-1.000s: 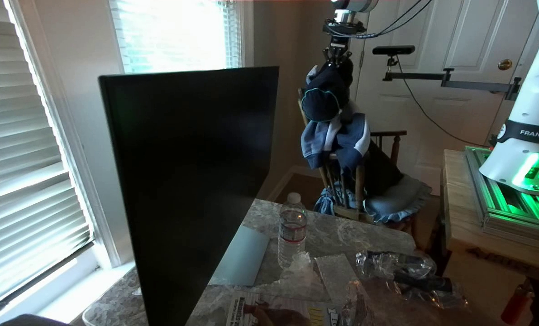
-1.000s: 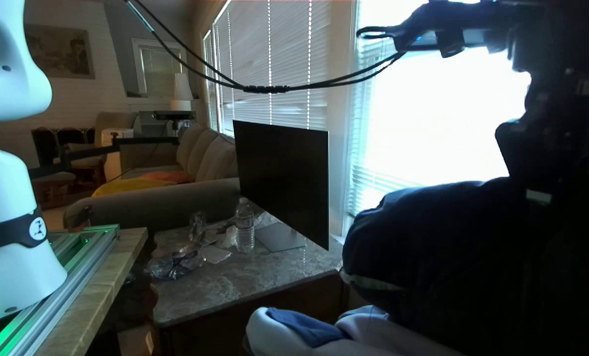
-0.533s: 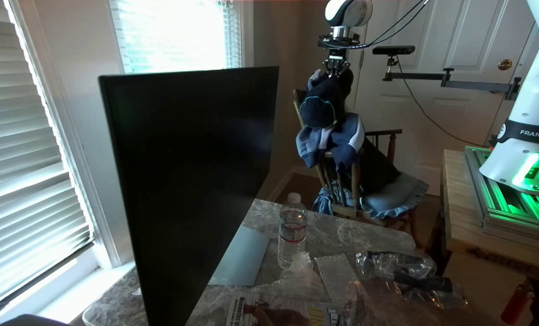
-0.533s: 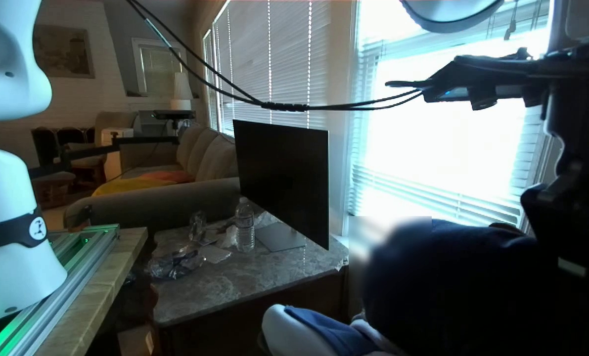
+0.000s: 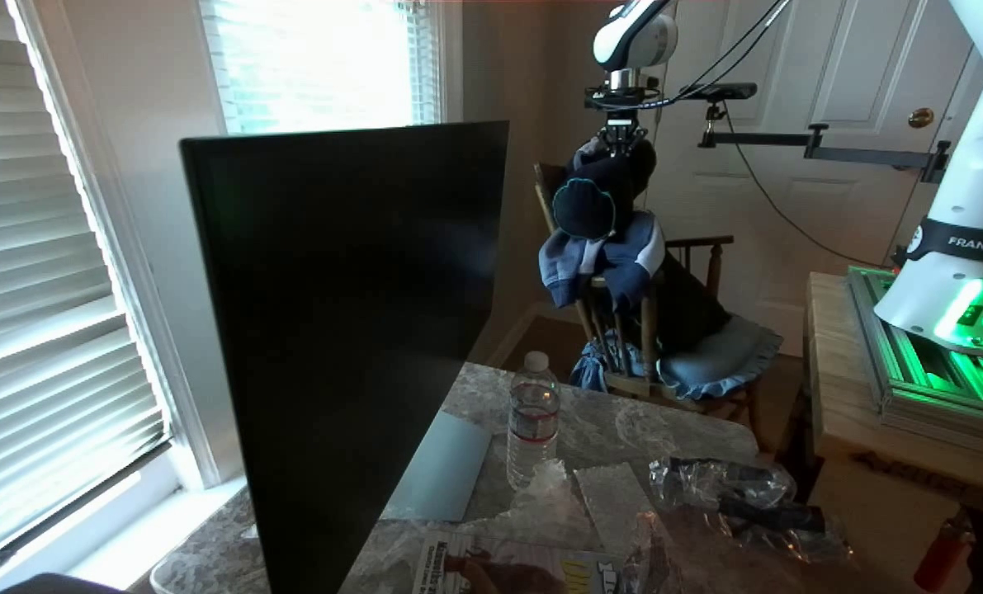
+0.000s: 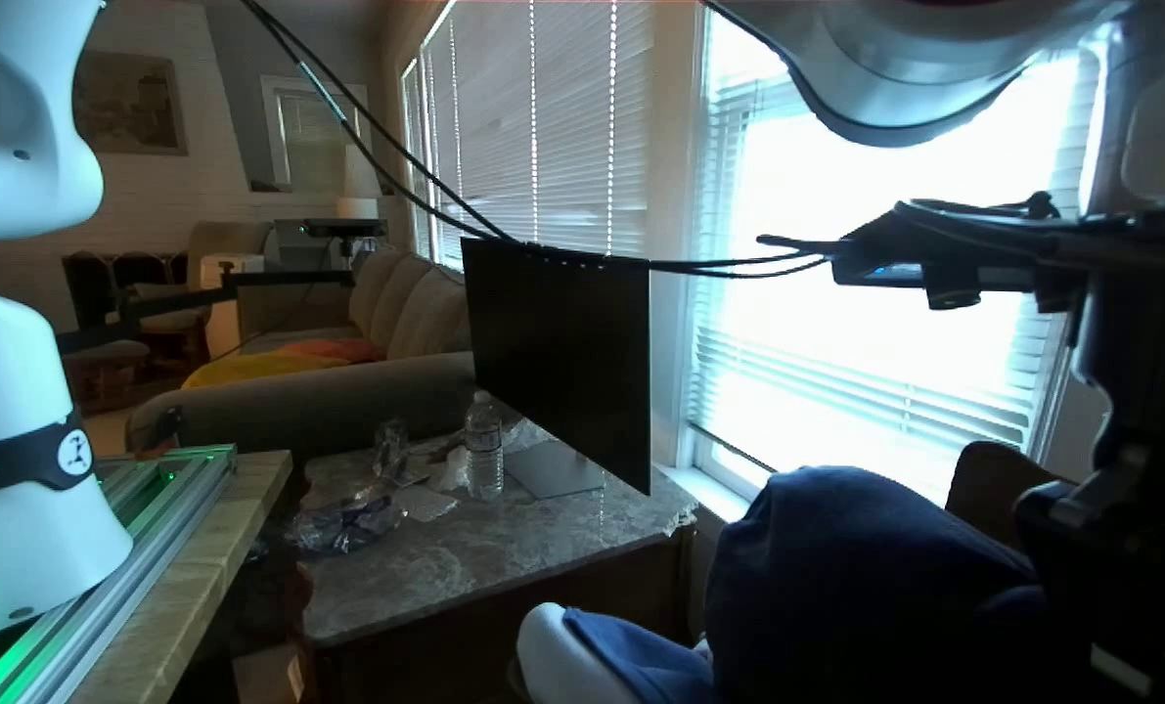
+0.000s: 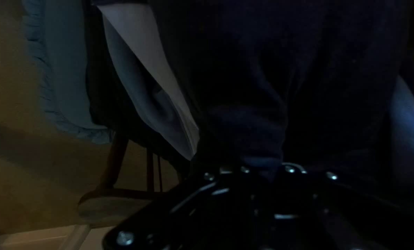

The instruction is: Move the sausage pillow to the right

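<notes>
The sausage pillow is a dark navy roll with a teal-edged round end (image 5: 584, 208). It sits at the top of the wooden chair's back (image 5: 649, 330), over a blue and grey garment (image 5: 574, 266). The pillow (image 6: 836, 567) also shows large at the lower right in an exterior view. My gripper (image 5: 621, 148) is above the pillow, with its fingers pointing down onto it. In the wrist view, dark pillow cloth (image 7: 248, 76) folds inward between the close fingertips (image 7: 267, 172). The picture there is very dark, and the fingertips are partly hidden in the cloth.
A large black monitor (image 5: 334, 330) and a water bottle (image 5: 532, 429) stand on the stone-topped table (image 5: 673, 429). Plastic-wrapped items (image 5: 755, 495) lie there too. A camera on a bracket (image 5: 718, 92) stands close to the arm. A window (image 6: 885, 342) is behind.
My gripper and the pillow have moved down. The chair and garment shifted slightly left in an exterior view during the first half second, then stayed still. More of the arm now shows.
</notes>
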Controlling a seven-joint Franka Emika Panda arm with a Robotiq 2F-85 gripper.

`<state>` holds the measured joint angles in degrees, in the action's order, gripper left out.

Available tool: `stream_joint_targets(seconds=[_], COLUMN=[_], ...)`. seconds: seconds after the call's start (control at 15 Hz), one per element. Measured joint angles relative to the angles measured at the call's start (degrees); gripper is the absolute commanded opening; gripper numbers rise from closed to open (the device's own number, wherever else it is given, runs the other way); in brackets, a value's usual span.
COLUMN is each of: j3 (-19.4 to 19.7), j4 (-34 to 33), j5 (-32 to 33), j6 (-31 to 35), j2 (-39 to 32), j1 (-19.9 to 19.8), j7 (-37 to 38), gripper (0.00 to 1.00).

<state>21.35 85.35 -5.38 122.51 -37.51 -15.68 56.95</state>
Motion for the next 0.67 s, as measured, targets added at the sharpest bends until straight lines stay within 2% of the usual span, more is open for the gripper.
stream_joint_targets(seconds=[0.67], j3=[1.27], j4=[0.0], j5=[3.94], j6=[-1.51], j2=[-4.65], j1=[-0.02], j7=[0.01], gripper=[0.03])
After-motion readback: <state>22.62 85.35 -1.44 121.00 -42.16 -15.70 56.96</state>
